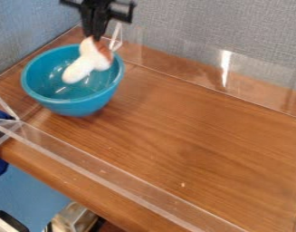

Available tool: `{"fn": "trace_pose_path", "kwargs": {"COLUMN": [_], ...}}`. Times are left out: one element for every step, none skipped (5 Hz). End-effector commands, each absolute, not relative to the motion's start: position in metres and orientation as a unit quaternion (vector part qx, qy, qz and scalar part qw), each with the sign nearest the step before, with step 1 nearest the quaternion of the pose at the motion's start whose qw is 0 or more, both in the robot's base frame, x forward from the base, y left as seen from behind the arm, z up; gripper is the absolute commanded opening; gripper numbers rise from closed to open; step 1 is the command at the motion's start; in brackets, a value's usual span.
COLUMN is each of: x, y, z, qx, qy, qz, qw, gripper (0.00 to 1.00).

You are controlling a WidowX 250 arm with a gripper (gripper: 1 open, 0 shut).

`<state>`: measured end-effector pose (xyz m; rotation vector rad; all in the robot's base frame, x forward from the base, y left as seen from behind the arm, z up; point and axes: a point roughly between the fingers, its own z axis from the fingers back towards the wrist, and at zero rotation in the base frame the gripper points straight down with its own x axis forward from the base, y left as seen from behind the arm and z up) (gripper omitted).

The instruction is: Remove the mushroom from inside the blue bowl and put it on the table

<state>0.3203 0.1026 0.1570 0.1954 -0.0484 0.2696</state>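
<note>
The mushroom [86, 62], cream stem and orange-brown cap, hangs from my gripper [98, 40] above the back rim of the blue bowl [68, 87]. My gripper points down near the top edge of the camera view, and its fingers are shut on the mushroom's cap end. The stem angles down and to the left over the bowl's inside, clear of the bowl floor. The turquoise bowl stands at the back left of the reddish-brown wood-grain table [198, 127].
Low clear acrylic walls [101, 163] edge the tabletop on the front and back. A grey-blue wall rises behind. Open wood surface stretches to the right of the bowl.
</note>
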Motion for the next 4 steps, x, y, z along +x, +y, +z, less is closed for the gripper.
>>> {"fn": "trace_pose_path", "kwargs": {"x": [0.317, 0.313, 0.313, 0.318], "y": [0.071, 0.034, -0.002, -0.042], "z": [0.184, 0.176, 0.164, 0.151], "qx": [0.088, 0.077, 0.072, 0.065], "qy": [-0.06, -0.05, -0.037, -0.025], "qz": [0.113, 0.086, 0.055, 0.021], "qw": [0.988, 0.992, 0.995, 0.997], "gripper": [0.0, 0.0, 0.0, 0.0]}}
